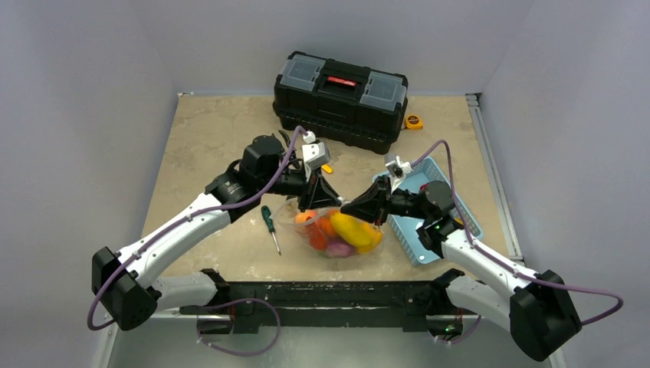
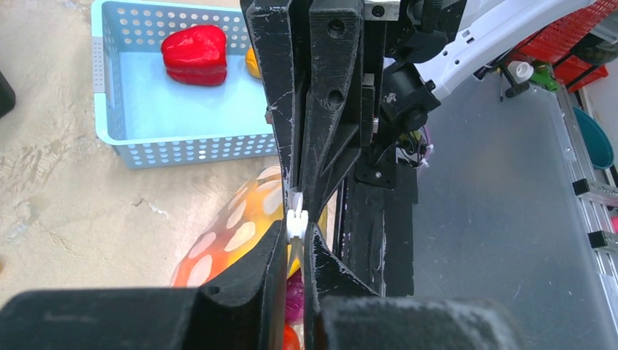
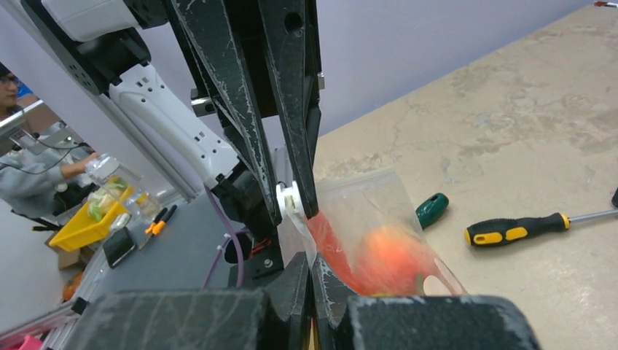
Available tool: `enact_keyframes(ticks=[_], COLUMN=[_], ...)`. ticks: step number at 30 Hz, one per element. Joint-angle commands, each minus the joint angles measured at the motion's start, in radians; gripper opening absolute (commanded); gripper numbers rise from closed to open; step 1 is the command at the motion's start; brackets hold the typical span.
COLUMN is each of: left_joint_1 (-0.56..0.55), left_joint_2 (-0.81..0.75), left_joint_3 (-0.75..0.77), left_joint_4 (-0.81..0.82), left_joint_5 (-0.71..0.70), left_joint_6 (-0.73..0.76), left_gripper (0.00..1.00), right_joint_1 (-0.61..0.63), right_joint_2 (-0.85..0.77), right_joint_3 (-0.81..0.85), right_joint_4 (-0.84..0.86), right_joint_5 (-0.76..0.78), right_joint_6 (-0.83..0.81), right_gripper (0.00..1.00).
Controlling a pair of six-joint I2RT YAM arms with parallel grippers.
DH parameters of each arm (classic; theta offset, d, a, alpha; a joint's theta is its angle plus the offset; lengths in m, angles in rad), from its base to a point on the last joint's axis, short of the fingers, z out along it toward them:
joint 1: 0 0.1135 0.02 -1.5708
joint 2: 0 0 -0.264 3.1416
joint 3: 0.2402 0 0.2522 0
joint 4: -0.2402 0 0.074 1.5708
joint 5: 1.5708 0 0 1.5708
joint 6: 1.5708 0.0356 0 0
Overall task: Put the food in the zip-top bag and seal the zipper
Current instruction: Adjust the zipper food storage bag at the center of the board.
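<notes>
The zip-top bag (image 1: pixel 337 234) lies on the table between the arms, holding several pieces of food: yellow (image 1: pixel 355 228), orange (image 1: pixel 322 227) and purple (image 1: pixel 338 248). Its dotted face shows in the left wrist view (image 2: pixel 233 233). My left gripper (image 1: pixel 310 205) is shut on the zipper at its white slider (image 2: pixel 295 221). My right gripper (image 1: pixel 346 208) is shut on the bag's top edge right beside it (image 3: pixel 312 255). The two grippers' tips nearly touch. A red pepper (image 2: pixel 194 55) lies in the blue basket (image 2: pixel 182 142).
The blue basket (image 1: pixel 416 253) sits right of the bag. A green-handled screwdriver (image 1: pixel 270 226) lies left of it, and a yellow-handled one (image 3: pixel 517 230) lies further back. A black toolbox (image 1: pixel 341 100) and a tape measure (image 1: pixel 414 121) stand at the back.
</notes>
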Motion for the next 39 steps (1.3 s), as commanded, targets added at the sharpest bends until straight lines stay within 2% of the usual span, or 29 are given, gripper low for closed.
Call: enact_keyframes(ticks=[1, 3, 5, 7, 9, 14, 17, 21, 24, 26, 31, 33, 36, 39], left_joint_1=[0.001, 0.002, 0.001, 0.002, 0.002, 0.002, 0.002, 0.003, 0.007, 0.010, 0.027, 0.028, 0.027, 0.027], left_joint_2=[0.004, -0.002, -0.016, -0.026, -0.037, -0.076, -0.065, -0.047, -0.016, 0.004, -0.007, 0.012, 0.057, 0.071], left_joint_3=[0.058, 0.053, 0.034, 0.017, 0.001, -0.085, -0.081, -0.076, -0.087, -0.073, -0.094, -0.086, -0.032, -0.011], left_joint_4=[0.040, 0.026, 0.026, 0.024, 0.014, 0.036, -0.027, -0.047, 0.016, 0.037, 0.149, 0.130, 0.000, -0.093], left_joint_5=[-0.001, -0.068, -0.136, -0.178, -0.195, -0.210, -0.135, -0.165, -0.200, -0.158, 0.125, 0.197, 0.235, 0.229], left_joint_6=[-0.016, -0.008, 0.007, 0.030, 0.074, 0.208, 0.265, 0.297, 0.279, 0.260, 0.198, 0.208, 0.273, 0.327], left_gripper=[0.22, 0.48, 0.65, 0.90, 0.95, 0.99, 1.00, 1.00, 1.00, 1.00, 1.00, 0.94, 0.79, 0.78], right_joint_1=[-0.002, -0.002, -0.002, -0.002, -0.002, -0.002, -0.002, -0.002, -0.002, -0.002, -0.002, -0.002, -0.003, -0.003], right_joint_2=[-0.027, -0.048, -0.059, -0.054, -0.054, -0.080, -0.108, -0.151, -0.172, -0.178, -0.193, -0.202, -0.210, -0.229], right_joint_3=[-0.048, -0.079, -0.120, -0.141, -0.150, -0.166, -0.157, -0.150, -0.160, -0.167, -0.159, -0.149, -0.141, -0.138], right_joint_4=[0.144, 0.175, 0.253, 0.294, 0.299, 0.307, 0.262, 0.212, 0.217, 0.242, 0.282, 0.256, 0.227, 0.193], right_joint_5=[0.097, 0.177, 0.242, 0.264, 0.283, 0.278, 0.278, 0.271, 0.234, 0.197, 0.109, 0.110, 0.114, 0.125], right_joint_6=[0.084, 0.124, 0.184, 0.223, 0.228, 0.229, 0.208, 0.185, 0.174, 0.169, 0.166, 0.154, 0.140, 0.124], right_gripper=[0.00, 0.00, 0.00, 0.00, 0.00, 0.00, 0.00, 0.00, 0.00, 0.00, 0.00, 0.00, 0.00, 0.00])
